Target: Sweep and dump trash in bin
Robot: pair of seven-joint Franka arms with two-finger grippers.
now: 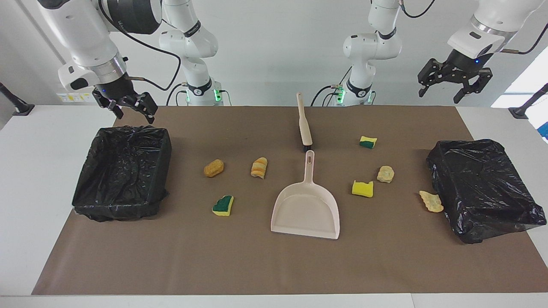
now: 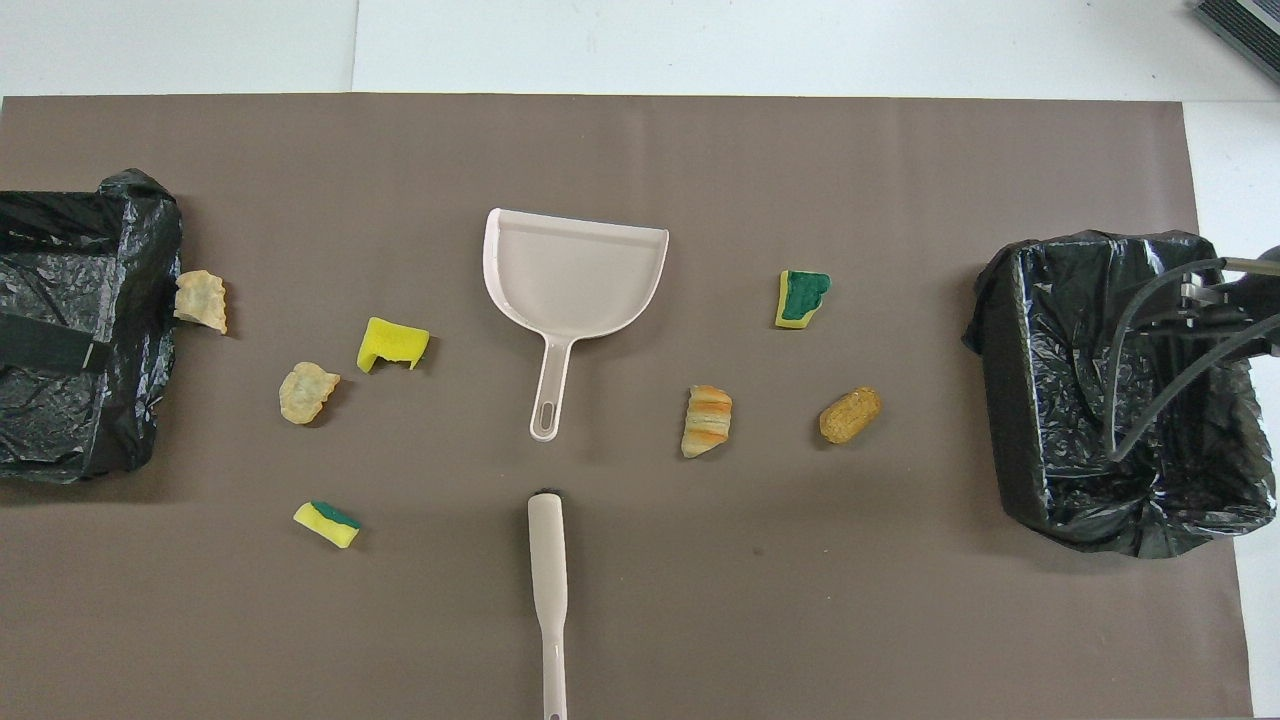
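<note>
Several scraps of trash lie on the brown mat: a tan lump (image 1: 213, 167), a striped bread piece (image 1: 259, 167), a green-backed sponge (image 1: 223, 205) toward the right arm's end, and a yellow sponge (image 1: 362, 188), a pale lump (image 1: 385, 174), a small green-backed sponge (image 1: 368, 142) and a pale scrap (image 1: 431, 201) toward the left arm's end. A black-bagged bin (image 1: 115, 209) stands at the right arm's end, with my right gripper (image 1: 134, 117) open above its nearer rim. My left gripper (image 1: 445, 92) hangs open, high over the table's edge near the second bin (image 1: 445, 171).
A beige dustpan (image 1: 306, 209) lies mid-mat with its handle pointing toward the robots. The beige brush (image 1: 304, 124) lies just nearer to the robots, its black bristles by the dustpan's handle end. White table borders the mat.
</note>
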